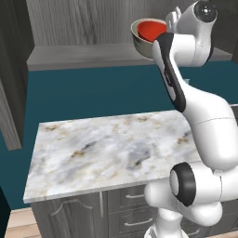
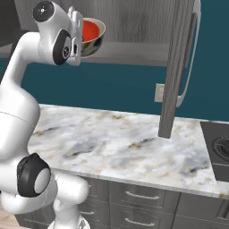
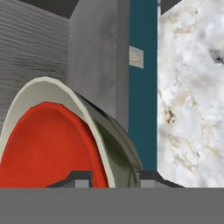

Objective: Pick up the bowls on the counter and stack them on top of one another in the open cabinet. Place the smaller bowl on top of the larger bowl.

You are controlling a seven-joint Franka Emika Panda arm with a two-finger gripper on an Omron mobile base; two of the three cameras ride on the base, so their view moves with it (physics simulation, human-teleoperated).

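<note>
Up at the grey wood-grain cabinet shelf (image 1: 83, 56), the jaws are straddling the wide grey-olive bowl's (image 2: 97, 41) rim, nested small red bowl (image 1: 151, 30) inside; tilting risks spilling it.

The arm hides the right side of the larger bowl (image 1: 139, 39) and the tool's fingers; the smaller bowl (image 3: 48, 148) is cut off below.
</note>
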